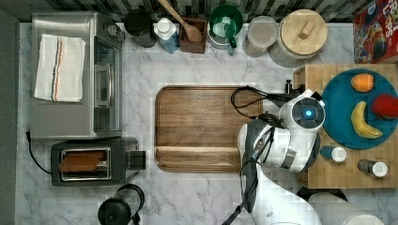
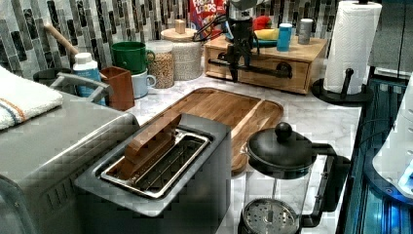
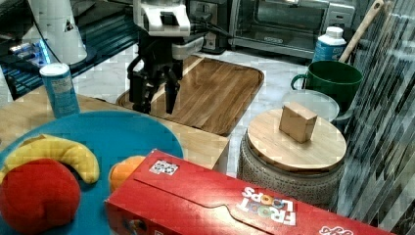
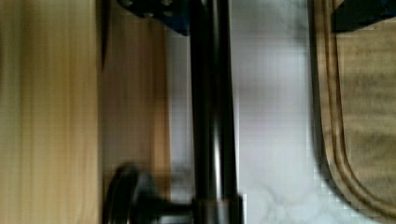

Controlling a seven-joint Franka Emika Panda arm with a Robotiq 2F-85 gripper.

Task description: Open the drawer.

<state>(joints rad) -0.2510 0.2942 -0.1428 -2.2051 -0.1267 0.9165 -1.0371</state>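
One arm: a white Panda reaches down at the front of the drawer unit, its claw (image 3: 156,105) pointing downward.
Claw state: spread; in the wrist view the two black fingers (image 4: 154,9) stand apart with open space between them, pinching nothing.
Drawer: the light wood drawer (image 2: 258,81) lies directly behind the claw (image 2: 234,73) in the left view, its front panel facing the claw.
Bar handle: the long black bar handle (image 2: 265,70) runs across the drawer front and passes between the claw's fingers; in the wrist view the bar handle (image 4: 210,116) sits close to one finger and well apart from the other.
Handle mount: a round black mount (image 4: 123,196) joins the bar to the drawer front (image 4: 135,116), off to one side of the claw.
Drawer opening: I cannot tell whether the drawer is pulled out at all.
Tray: the darker wooden tray (image 3: 215,88) lies on the marble counter (image 4: 275,140) on the claw's far side from the drawer, near but not touching it.
Blue plate: the blue plate (image 3: 122,132) rests on top of the drawer unit, above and behind the claw, holding a banana (image 1: 363,123).
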